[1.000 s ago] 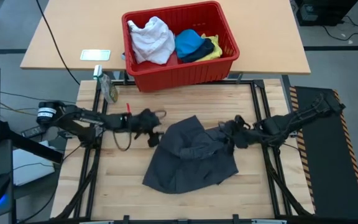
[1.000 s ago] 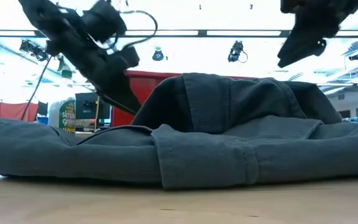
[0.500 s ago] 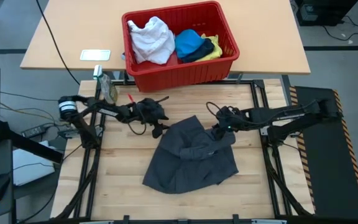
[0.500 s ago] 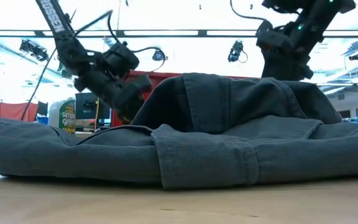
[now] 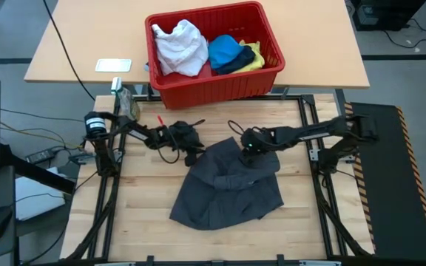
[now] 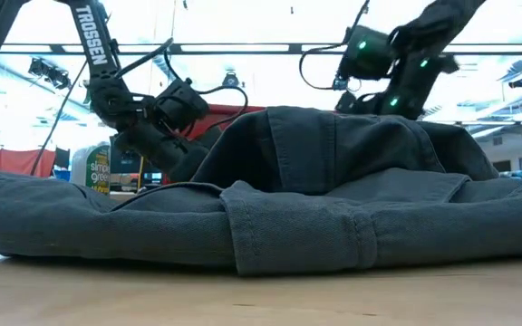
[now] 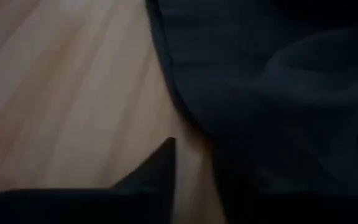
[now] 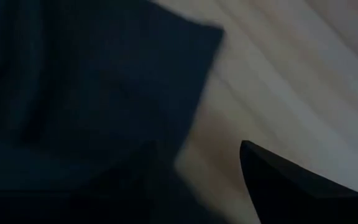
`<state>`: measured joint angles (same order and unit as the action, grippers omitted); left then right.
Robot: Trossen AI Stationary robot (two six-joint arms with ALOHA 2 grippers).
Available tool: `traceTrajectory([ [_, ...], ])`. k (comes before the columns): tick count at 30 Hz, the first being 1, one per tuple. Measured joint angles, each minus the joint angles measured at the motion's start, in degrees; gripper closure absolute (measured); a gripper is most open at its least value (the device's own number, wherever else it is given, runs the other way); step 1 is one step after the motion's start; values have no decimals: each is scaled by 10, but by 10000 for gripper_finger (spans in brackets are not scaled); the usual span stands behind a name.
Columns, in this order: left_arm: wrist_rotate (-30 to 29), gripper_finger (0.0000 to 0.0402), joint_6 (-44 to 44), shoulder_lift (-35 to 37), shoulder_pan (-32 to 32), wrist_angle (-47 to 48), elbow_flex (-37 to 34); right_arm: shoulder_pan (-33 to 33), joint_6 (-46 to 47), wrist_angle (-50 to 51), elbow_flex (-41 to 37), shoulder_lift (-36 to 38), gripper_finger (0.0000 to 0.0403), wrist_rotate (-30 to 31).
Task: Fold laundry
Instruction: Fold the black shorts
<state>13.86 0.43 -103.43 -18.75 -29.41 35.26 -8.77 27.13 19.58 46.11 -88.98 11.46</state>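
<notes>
The dark grey garment [image 5: 228, 185] lies crumpled at the worktop [image 5: 146, 214] centre. It looks soft, thick and limp; its 12 o'clock edge seems the best hold. Left pincer [image 5: 191, 150] and right pincer [image 5: 247, 145] are there; their jaws are apart.

A dark grey garment [image 5: 228, 185] of matt, heavy woven cloth with stitched seams is seen at frame centre on a table [image 5: 146, 214] of pale, smooth wooden planks; the basket [image 5: 217, 85] at top is glossy red plastic.

Even overhead light filled the high view with soft shadows. The low view glared from ceiling strip lights [image 6: 243, 47]. Both wrist views were dim and blurred.
</notes>
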Motion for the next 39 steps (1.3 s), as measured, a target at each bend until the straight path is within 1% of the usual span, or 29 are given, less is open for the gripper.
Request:
traceTrajectory([
  [3,0,376,-16,16,11,18,-2,-12,-58,-97,0,-35,188,-14],
  [4,6,388,-21,24,14,28,-3,-17,-73,-130,0,-47,195,-29],
  [5,7,392,-29,31,18,32,-4,-22,-84,-162,1,-60,204,-47],
  [8,8,384,-55,56,26,52,-3,-38,-93,-217,2,-103,235,-90],
  [11,4,371,-78,77,30,84,-3,-48,-102,-215,16,-140,279,-100],
  [15,2,355,-90,101,36,118,-3,-37,-148,-216,32,-158,378,-97],
  [16,1,351,-94,107,37,125,-4,-31,-161,-211,36,-158,388,-97],
  [19,0,339,-103,132,42,137,-3,-10,-187,-186,48,-132,391,-85],
  [23,-1,325,-78,176,43,134,-3,19,-259,-195,67,-64,397,-41],
  [27,-7,293,-51,220,39,101,-3,39,-353,-197,73,-13,400,-1],
  [29,-7,267,-44,231,37,62,-1,42,-385,-207,74,6,400,7],
  [31,-7,236,-41,238,33,50,-1,43,-410,-215,75,15,400,12],
  [36,-7,153,-41,237,22,50,20,59,-448,-243,75,21,401,27],
  [39,-7,124,-48,237,22,48,38,71,-450,-265,75,16,402,29],
])
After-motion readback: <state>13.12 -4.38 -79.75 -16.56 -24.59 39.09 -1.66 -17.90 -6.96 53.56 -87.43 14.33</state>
